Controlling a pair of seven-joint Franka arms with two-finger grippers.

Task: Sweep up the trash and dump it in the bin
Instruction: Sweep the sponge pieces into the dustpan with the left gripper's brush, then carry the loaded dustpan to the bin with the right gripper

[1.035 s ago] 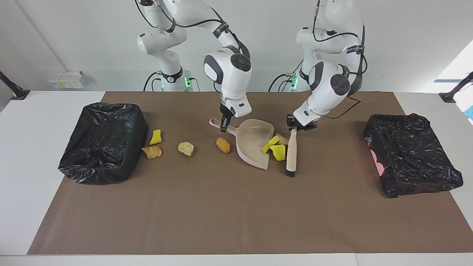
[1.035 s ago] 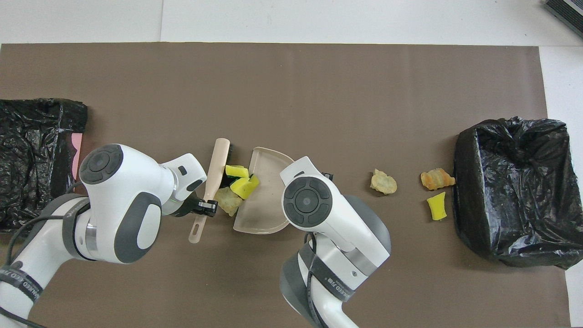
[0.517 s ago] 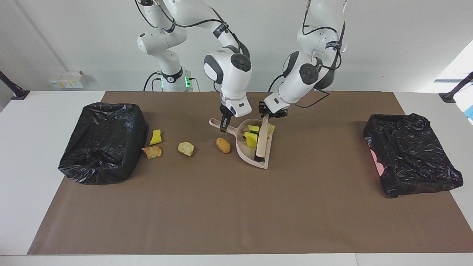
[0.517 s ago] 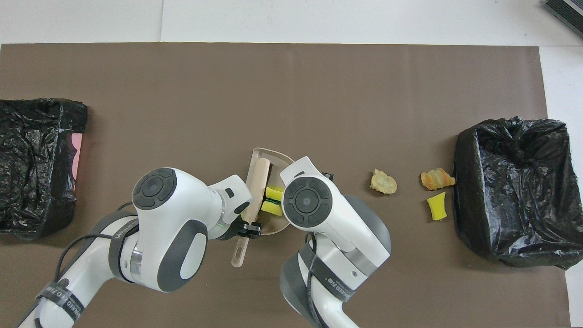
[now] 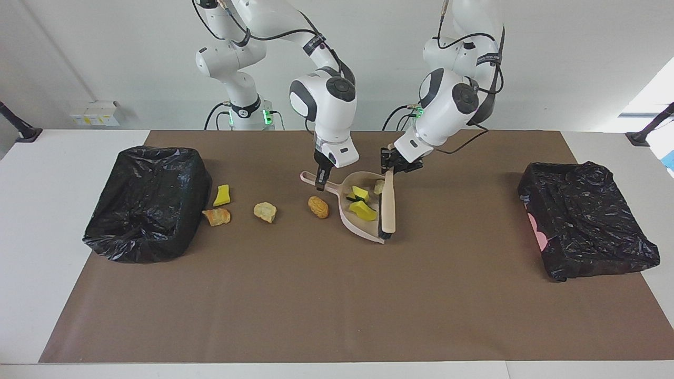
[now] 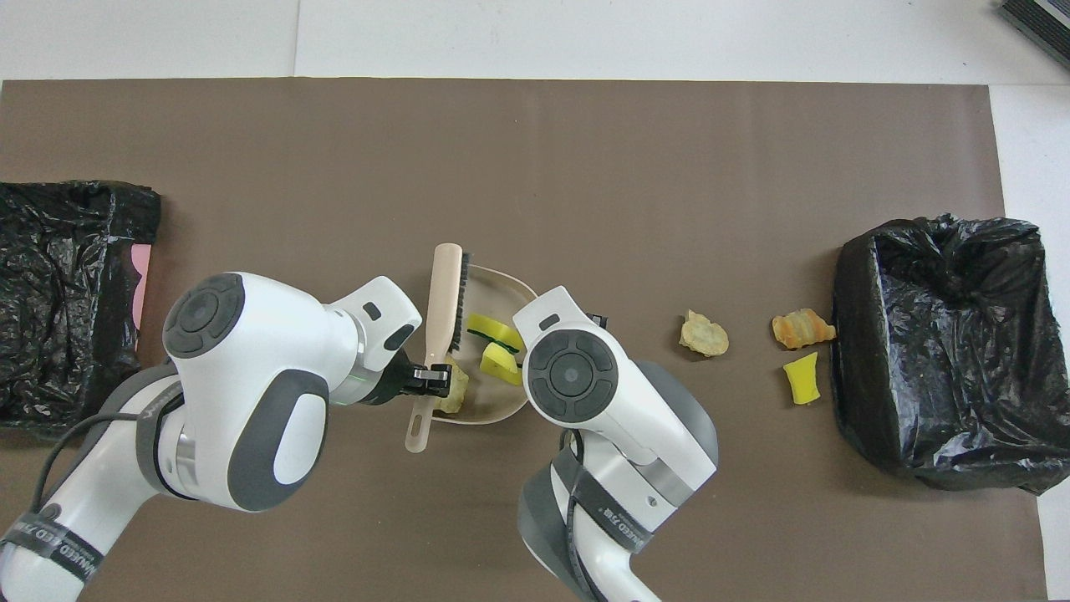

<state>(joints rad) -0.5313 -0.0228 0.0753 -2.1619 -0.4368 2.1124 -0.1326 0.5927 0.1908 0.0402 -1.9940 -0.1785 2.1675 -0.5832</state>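
Facing view: both arms work over the middle of the brown mat [image 5: 337, 295] that covers the surface [image 5: 63, 210].
Right pincer [image 5: 319, 181]: pressed together on the handle of the dustpan [image 5: 363, 229]; in the overhead view the arm's wrist covers it.
Left pincer [image 5: 392, 164]: clamped on the handle of the brush [image 5: 388, 202], which lies along the dustpan's open edge, bristle end farthest from the robots.
Dustpan contents: two yellow chunks [image 5: 362, 209] and one pale tan lump [image 5: 379, 186] sit inside the pan, just beside the brush bristles.
Overhead view: the brush [image 6: 443, 301] shows its dark bristles turned toward the pan [image 6: 501, 280], with the yellow chunks [image 6: 493, 333] next to them and the left pincer [image 6: 430, 380] by the pale tan lump [image 6: 454, 393].
Loose trash: a tan-orange piece [image 5: 318, 207] lies on the mat just beside the pan; another tan piece [image 5: 265, 211] lies toward the right arm's end.
Near the bin: an orange bread-like piece [image 5: 217, 216] and a yellow wedge [image 5: 222, 195] rest just beside the open black-lined bin [image 5: 147, 202].
Second bin [image 5: 587, 218]: a black-bagged box at the left arm's end of the surface, well apart from the trash.
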